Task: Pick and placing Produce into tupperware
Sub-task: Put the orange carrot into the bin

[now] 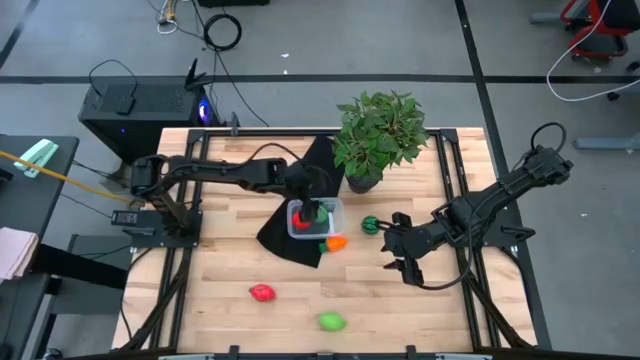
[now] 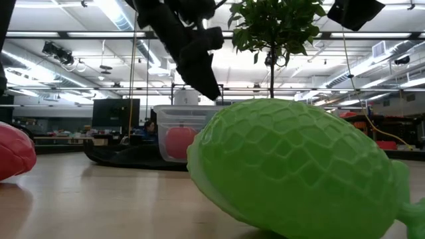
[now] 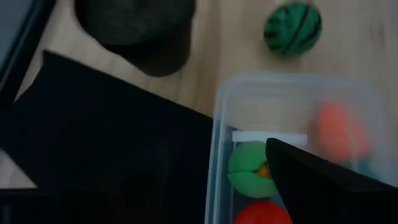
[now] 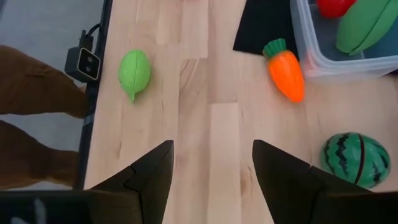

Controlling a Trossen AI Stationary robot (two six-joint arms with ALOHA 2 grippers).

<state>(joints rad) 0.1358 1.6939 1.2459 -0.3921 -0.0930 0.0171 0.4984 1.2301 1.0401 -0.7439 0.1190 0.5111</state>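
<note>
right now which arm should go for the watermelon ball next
Probably the right. Its gripper hangs open beside the striped watermelon ball, with only bare table between them. The left gripper is over the tupperware, where a red and a green piece already lie, and would have to cross the box.

Clear tupperware (image 3: 219, 143) stands on light wood desk (image 3: 236, 43), most of it over a black cloth (image 3: 106, 149). Inside it: a green piece (image 3: 247, 168) w/ a bit of orange on it, and a red piece (image 3: 261, 213) just beside. An orange piece (image 3: 339, 130) shows blurred through the clear wall; inside or behind, cannot tell. A dark claw finger (image 3: 323, 186) is above the box. Dark green striped ball (image 3: 292, 28) lies on desk, apart from box. Dark round pot (image 3: 140, 31) near cloth.
</note>
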